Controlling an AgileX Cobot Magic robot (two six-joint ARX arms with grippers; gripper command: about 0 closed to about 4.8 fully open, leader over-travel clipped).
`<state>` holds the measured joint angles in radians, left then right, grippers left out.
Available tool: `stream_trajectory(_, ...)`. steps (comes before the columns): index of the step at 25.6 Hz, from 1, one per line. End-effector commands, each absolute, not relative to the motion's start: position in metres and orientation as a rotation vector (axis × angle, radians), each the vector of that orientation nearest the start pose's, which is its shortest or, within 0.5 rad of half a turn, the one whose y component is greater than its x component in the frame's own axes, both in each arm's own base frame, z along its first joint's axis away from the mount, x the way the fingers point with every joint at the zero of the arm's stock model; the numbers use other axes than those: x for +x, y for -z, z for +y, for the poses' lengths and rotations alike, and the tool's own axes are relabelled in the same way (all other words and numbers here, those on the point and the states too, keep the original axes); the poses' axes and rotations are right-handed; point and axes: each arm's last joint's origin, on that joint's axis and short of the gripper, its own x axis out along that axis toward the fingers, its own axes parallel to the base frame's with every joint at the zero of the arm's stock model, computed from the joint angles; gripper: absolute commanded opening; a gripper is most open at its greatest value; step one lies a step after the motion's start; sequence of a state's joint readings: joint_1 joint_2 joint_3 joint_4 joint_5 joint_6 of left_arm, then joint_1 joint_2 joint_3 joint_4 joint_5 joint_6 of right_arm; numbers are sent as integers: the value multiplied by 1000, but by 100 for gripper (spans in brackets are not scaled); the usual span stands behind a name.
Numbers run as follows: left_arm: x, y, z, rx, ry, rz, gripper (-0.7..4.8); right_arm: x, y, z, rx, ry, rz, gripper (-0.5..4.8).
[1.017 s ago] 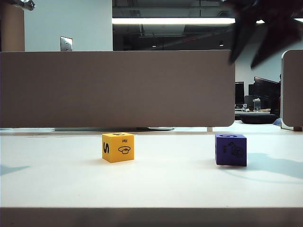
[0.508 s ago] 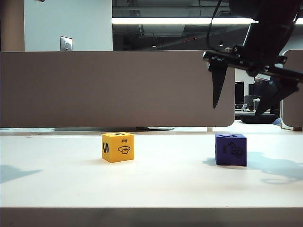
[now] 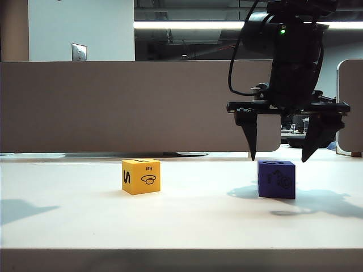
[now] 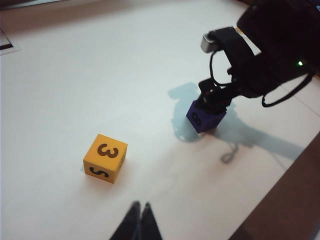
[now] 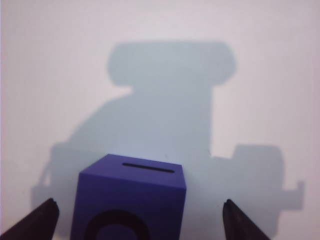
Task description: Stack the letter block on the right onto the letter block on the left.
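A purple letter block [image 3: 277, 179] rests on the white table at the right, also seen as purple block [image 5: 129, 202] and purple block [image 4: 205, 115]. A yellow letter block [image 3: 141, 176] marked S sits to its left, showing a 3 on top as yellow block [image 4: 105, 157]. My right gripper [image 3: 278, 157] hangs open just above the purple block, one fingertip over each side, touching nothing; in its wrist view the right gripper [image 5: 140, 210] straddles the block with gaps. My left gripper [image 4: 140, 206] is shut and empty, near the table's front, apart from the yellow block. It is out of the exterior view.
A long grey partition [image 3: 140, 106] runs along the table's far edge, with a second panel [image 3: 350, 107] at far right. The table's front edge [image 3: 181, 249] lies close to the camera. Open tabletop [image 3: 210, 192] separates the two blocks.
My right arm has dropped from the top right corner to just over the purple block, its fingers now spread wide. Both blocks have stayed put.
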<state>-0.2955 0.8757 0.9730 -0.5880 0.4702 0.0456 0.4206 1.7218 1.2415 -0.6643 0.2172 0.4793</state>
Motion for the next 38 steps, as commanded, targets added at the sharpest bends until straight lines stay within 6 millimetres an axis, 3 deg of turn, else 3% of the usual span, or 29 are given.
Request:
stream_trajectory(1,159,-348,-64,8,776,471,-6,317,-220,135,81,98,1075,479)
stream_trajectory(10,159,-348,-64,12,768,470,-5,322,-202,139,106,87,1149,479)
stream_trajectory(13,161,-348,-61,91,636,451,-6,323,-199,139,112,95,1155,479)
stream_trajectory(17,164,-348,-56,139,457,453,-6,323,-199,139,113,92,1159,296)
stream_trajectory(22,166,-351,-55,146,411,415,-5,323,-202,140,82,67,1162,260)
stream_trajectory(26,168,-354,-56,141,412,379,-6,332,-226,146,-43,-119,1128,260)
stream_trajectory(31,167,-354,-56,142,412,381,-5,340,-261,160,-28,-391,1068,261)
stream_trajectory(36,167,-353,-56,143,412,398,-6,345,-301,180,-122,-541,915,262)
stream_trajectory(38,166,-352,-56,144,412,408,-6,348,-307,189,-149,-573,887,262)
